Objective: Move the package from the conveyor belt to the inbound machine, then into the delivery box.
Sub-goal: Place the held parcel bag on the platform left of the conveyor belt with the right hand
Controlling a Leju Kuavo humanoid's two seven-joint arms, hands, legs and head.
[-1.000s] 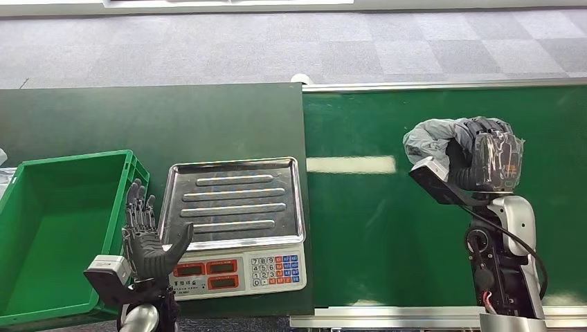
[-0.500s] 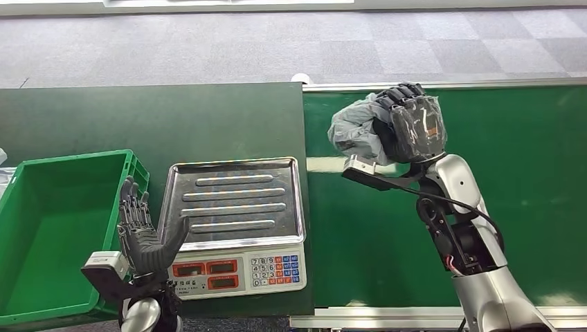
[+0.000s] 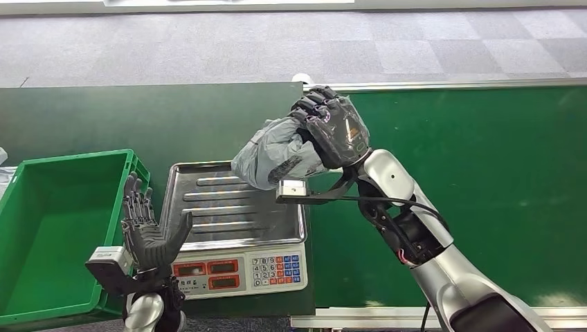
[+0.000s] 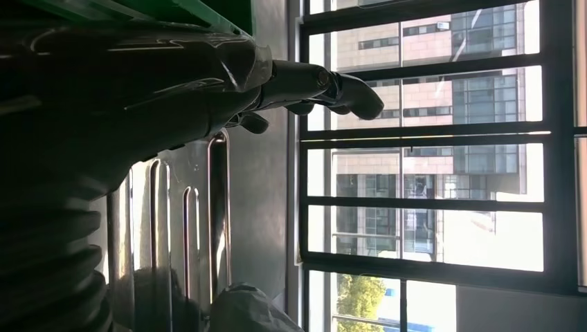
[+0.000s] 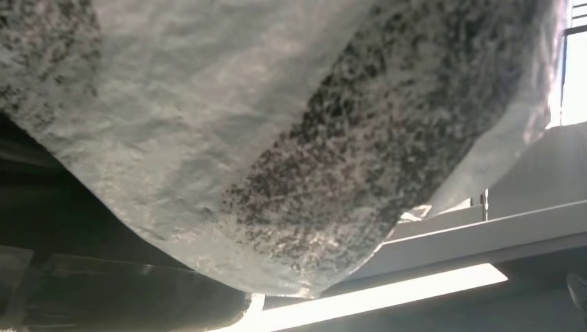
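Looks like a parcel-sorting demo cell set up in an office building, not a real warehouse. Landmark: electronic weighing scale (image 3: pixel 235 225) with a ribbed steel tray, red digit displays and keypad, sitting on a dark green table (image 3: pixel 138 121). Just right of the scale, a green conveyor belt (image 3: pixel 484 173) with aluminium side rails. Left of the scale, a green plastic tote (image 3: pixel 55 228). Beyond the scale, grey carpet tiles (image 3: pixel 277 48), office-style flooring. Left wrist view has tall dark-framed windows (image 4: pixel 429 166) facing multi-storey buildings outside, so upper-floor office space in daylight.
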